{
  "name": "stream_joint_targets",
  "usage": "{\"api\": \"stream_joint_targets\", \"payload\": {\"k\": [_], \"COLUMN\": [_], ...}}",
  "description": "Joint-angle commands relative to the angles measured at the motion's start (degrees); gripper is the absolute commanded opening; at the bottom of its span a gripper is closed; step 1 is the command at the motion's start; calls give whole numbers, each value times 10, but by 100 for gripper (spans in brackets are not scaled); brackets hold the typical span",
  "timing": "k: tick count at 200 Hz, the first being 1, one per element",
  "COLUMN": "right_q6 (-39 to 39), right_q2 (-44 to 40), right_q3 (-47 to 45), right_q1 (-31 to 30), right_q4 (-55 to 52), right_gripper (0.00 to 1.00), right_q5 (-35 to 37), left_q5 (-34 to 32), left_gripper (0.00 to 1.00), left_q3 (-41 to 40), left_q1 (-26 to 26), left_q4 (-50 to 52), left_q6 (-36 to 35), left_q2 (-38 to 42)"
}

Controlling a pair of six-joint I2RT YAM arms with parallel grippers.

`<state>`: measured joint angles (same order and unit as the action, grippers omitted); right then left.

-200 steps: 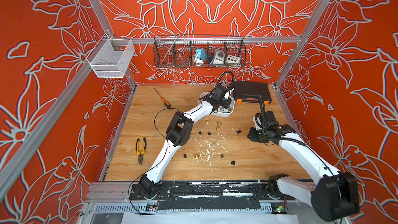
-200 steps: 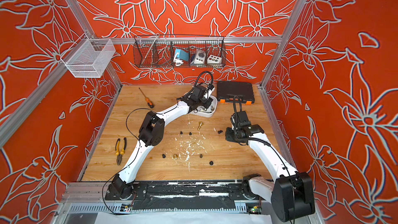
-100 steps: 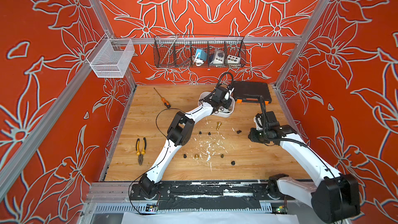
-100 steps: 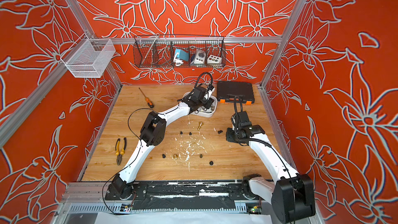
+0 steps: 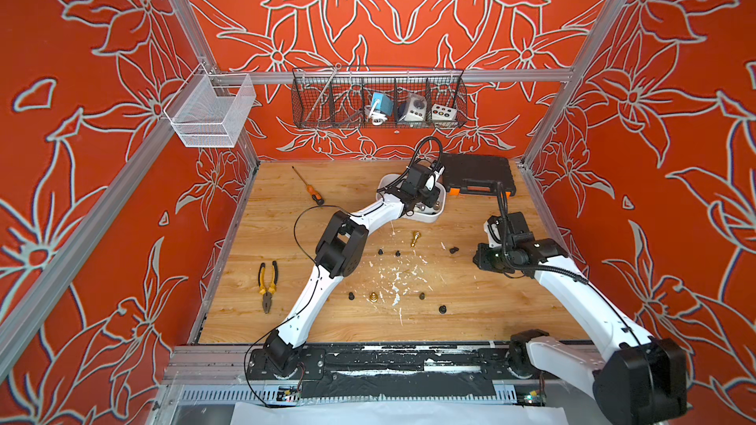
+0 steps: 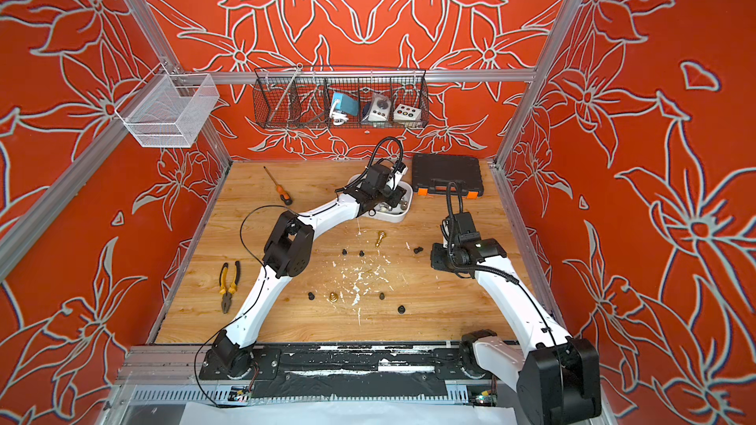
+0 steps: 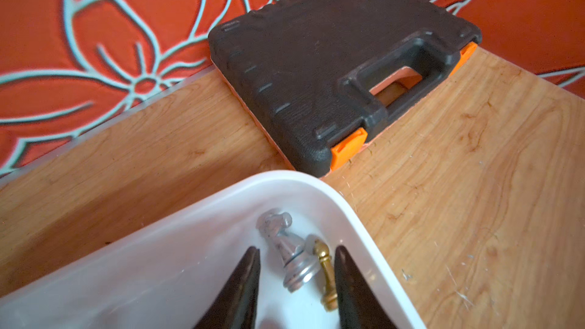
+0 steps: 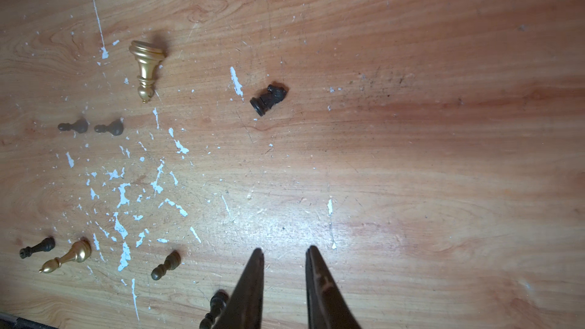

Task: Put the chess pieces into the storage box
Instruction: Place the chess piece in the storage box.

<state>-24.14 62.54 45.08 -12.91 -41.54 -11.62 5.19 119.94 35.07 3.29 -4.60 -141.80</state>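
In both top views the storage box (image 5: 430, 217) (image 6: 396, 217) sits at the far middle of the table (image 5: 491, 320), just left of the black toolcase (image 5: 476, 173), exactly where it sat a second ago. The left gripper (image 5: 427, 198) hangs over the box as before, its wrist shifted only a shade. Eight loose chess pieces (image 5: 415, 238) lie on the wood nearer the robot, none of them moved. The right gripper (image 5: 484, 258) hovers on the right side, just right of a toppled black knight (image 5: 453, 250), in its earlier spot.

In the left wrist view, the left gripper (image 7: 296, 247) has its jaws parted inside a corner of the storage box (image 7: 332, 194) and grips nothing. A silver piece (image 7: 291, 254) and a gold piece (image 7: 326, 275) lie on the box floor between the fingers (the gold one close against one finger; whether it touches, I cannot tell).

In the right wrist view, the right gripper (image 8: 285, 248) has its jaws slightly apart above bare wood with nothing between them. The black knight (image 8: 269, 99) lies well ahead, and a black pawn (image 8: 215, 307) is just beside one finger.
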Motion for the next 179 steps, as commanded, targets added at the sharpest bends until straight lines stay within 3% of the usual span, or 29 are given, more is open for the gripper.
{"api": "stream_joint_targets", "payload": {"k": [1, 35, 132, 179], "right_q6": [2, 4, -6, -46], "right_q2": [-9, -7, 26, 74], "right_q3": [1, 3, 22, 43], "right_q1": [5, 5, 6, 5], "right_q4": [-13, -17, -16, 6], "right_gripper": [26, 26, 26, 29], "right_q5": [10, 17, 34, 37], "left_q5": [6, 10, 5, -8], "left_gripper": [40, 41, 41, 42], "left_q3": [-24, -104, -438, -596], "left_q1": [-3, -3, -11, -17], "left_q4": [-17, -13, -73, -85], "left_q6": [6, 15, 62, 83], "left_q2": [77, 157, 418, 544]}}
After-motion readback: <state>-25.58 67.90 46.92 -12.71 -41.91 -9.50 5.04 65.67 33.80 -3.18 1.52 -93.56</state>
